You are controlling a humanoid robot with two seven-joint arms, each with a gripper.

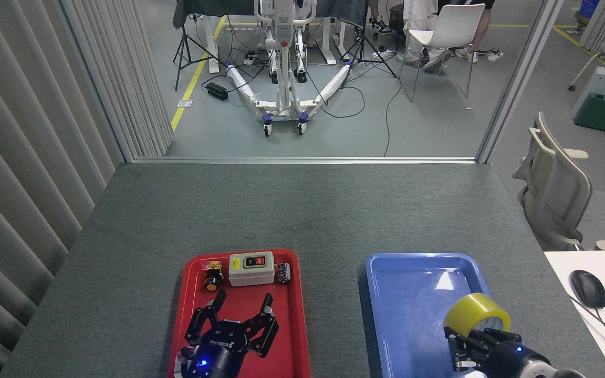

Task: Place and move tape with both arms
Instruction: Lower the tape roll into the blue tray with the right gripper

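We are looking down at a grey felt-covered table (302, 210) holding two shallow plastic trays. On the left, our left black two-finger gripper (239, 315) is hovering over the red rectangular tray (294, 336), its fingers spread wide apart and gripping nothing. Along that tray's far edge three small parts are sitting in a row: an orange-capped push button (211, 279), a grey switch box with one green and one red button (251, 268), and a small dark component (283, 273). A strip of bare grey table is separating the two trays. On the right, the blue rectangular tray (413, 294) is lying mostly bare. Over its right rim, our right black gripper (470, 344) is closing its fingers on the single wide roll of translucent yellow packing tape (477, 312), which is standing above the gripper, tilted, its open core facing us. The far half of the table is lying open. At the right edge, a black computer mouse (587, 288) is resting on a white desk (570, 262).
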